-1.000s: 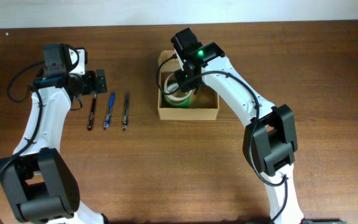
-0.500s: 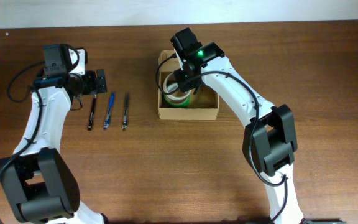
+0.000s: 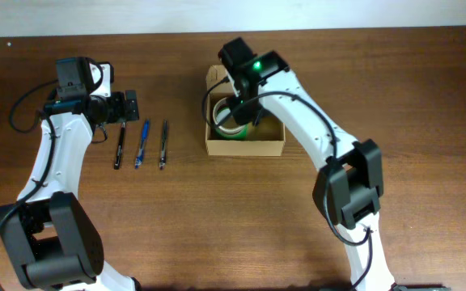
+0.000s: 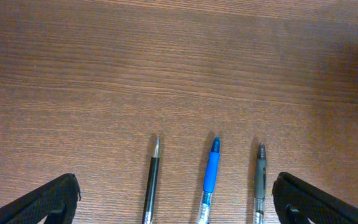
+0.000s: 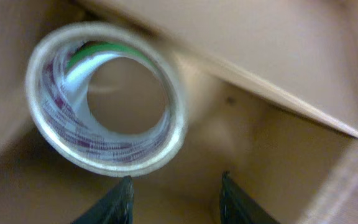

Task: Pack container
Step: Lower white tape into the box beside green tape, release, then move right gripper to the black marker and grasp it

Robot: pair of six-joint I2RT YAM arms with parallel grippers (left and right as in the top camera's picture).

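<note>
The container (image 3: 270, 149) is a tan cardboard box at the table's centre, its flap lid open at the back. A roll of tape with a green edge (image 3: 227, 123) lies in its left part; in the right wrist view the roll (image 5: 107, 99) lies on the box floor. My right gripper (image 5: 176, 193) is above the box near the roll, open and empty. Three pens lie side by side left of the box: black (image 3: 119, 147), blue (image 3: 141, 143), grey (image 3: 163, 144). My left gripper (image 4: 176, 205) hovers open over the pens (image 4: 211, 180), holding nothing.
The box's inner walls (image 5: 291, 93) are below the right gripper. The wooden table (image 3: 217, 218) stretches around both arms.
The right arm has shifted slightly left and back over the box. The left arm and the pens have not moved.
</note>
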